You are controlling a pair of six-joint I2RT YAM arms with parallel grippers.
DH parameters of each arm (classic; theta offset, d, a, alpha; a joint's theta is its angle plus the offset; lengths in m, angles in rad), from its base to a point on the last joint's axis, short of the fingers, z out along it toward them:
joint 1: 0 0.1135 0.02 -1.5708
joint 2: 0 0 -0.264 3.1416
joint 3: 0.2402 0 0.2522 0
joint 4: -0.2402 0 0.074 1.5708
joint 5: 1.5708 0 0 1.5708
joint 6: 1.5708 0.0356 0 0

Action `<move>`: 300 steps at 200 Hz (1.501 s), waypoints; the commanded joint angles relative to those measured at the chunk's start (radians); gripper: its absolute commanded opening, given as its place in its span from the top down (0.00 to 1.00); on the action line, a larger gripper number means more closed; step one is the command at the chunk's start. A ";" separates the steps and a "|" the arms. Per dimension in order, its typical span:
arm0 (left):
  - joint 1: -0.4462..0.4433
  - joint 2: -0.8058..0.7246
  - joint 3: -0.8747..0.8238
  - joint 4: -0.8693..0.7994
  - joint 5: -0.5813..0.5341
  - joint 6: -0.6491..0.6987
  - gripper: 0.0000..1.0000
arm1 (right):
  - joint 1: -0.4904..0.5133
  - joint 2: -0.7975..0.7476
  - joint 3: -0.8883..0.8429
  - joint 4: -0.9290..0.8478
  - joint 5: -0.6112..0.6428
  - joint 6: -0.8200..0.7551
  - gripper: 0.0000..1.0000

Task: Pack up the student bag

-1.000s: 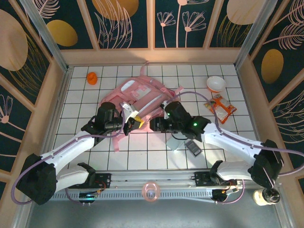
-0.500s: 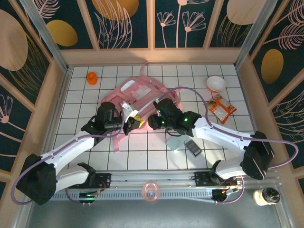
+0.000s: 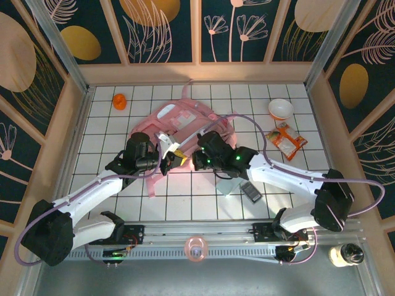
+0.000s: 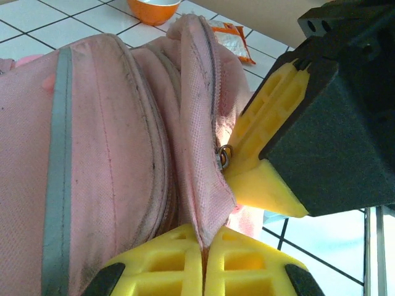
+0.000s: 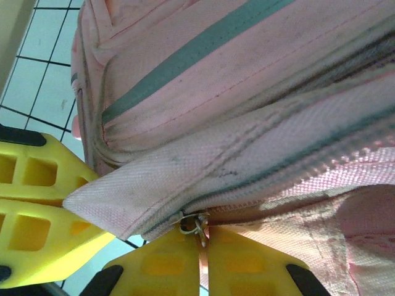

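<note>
Now the student bag [image 3: 185,120] lies mid-table, at 12 o'clock from both arm bases. The left gripper [image 4: 203,265] is pressed together, pinching the bag's fabric edge by the zipper. At its 3 o'clock, tips nearly touching, the right gripper [image 5: 203,265] is clamped on the zipper pull [image 5: 196,226].

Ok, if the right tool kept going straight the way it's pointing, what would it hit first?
The student bag. The right tool is shut on the zipper pull at its edge, so pink fabric lies directly ahead, apparently with no gap.
</note>
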 commanded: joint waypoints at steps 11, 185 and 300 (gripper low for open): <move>-0.002 -0.036 0.030 0.055 -0.012 -0.002 1.00 | -0.024 -0.010 0.023 -0.129 0.174 0.073 0.98; -0.001 -0.050 0.035 0.075 -0.007 -0.029 1.00 | -0.057 0.005 -0.030 -0.022 0.093 0.005 0.85; 0.078 -0.078 0.107 -0.260 -0.305 0.200 1.00 | -0.162 -0.145 -0.098 -0.165 0.041 -0.028 1.00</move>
